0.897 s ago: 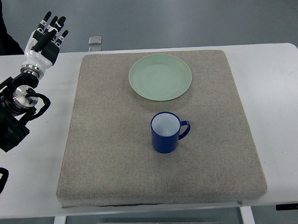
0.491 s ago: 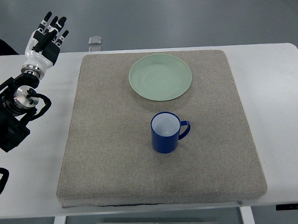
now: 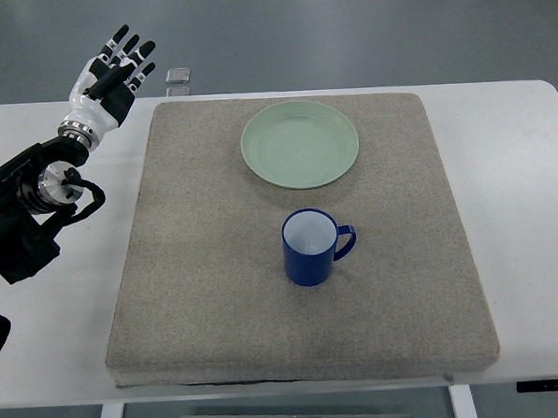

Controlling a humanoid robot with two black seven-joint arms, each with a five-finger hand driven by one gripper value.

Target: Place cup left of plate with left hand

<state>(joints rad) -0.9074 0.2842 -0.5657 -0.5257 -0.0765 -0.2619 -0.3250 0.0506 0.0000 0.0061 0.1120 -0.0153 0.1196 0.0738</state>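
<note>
1. Blue enamel mug [image 3: 308,248] sits untouched on the grey mat [image 3: 209,297], handle pointing away from our left hand [image 3: 109,79], well apart from it.
2. Green plate [image 3: 300,143] lies beyond the mug, right of the hand.
3. Left hand farthest, fingers spread, holding nothing; we judge it is readying a reach.

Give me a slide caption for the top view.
Open left hand hovers beyond grey mat; blue enamel cup sits below pale green plate.

I saw a grey mat [image 3: 218,296] covering most of the white desk [image 3: 521,178], with a small clear object [image 3: 178,77] beyond its far edge.
</note>
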